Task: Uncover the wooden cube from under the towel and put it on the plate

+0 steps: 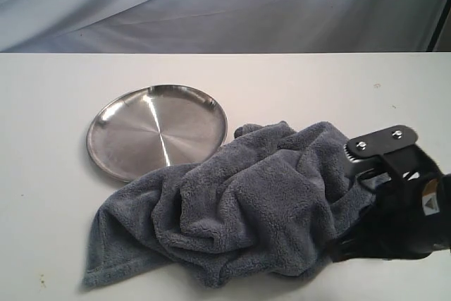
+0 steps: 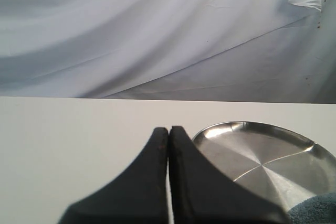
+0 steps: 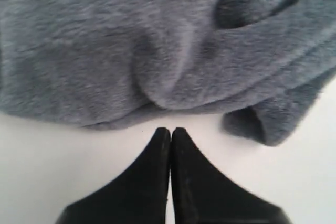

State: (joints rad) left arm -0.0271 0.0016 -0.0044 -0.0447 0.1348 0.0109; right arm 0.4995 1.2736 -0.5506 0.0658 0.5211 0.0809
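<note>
A slate grey-blue towel [image 1: 239, 209] lies crumpled in a heap on the white table, its far-left edge overlapping the rim of the round silver plate [image 1: 156, 130]. The wooden cube is hidden. My right gripper [image 3: 170, 129] is shut and holds nothing; its tips are moving through the air just short of the towel's [image 3: 147, 51] near edge, with a strip of bare table between. In the exterior view the right arm's black wrist [image 1: 394, 195] is at the towel's right side. My left gripper [image 2: 169, 128] is shut and empty, hovering beside the plate [image 2: 262, 156], out of the exterior view.
The white table [image 1: 56, 244] runs to a far edge backed by a draped pale cloth [image 1: 211, 5]. A dark stand leg [image 1: 440, 26] shows at the far right corner.
</note>
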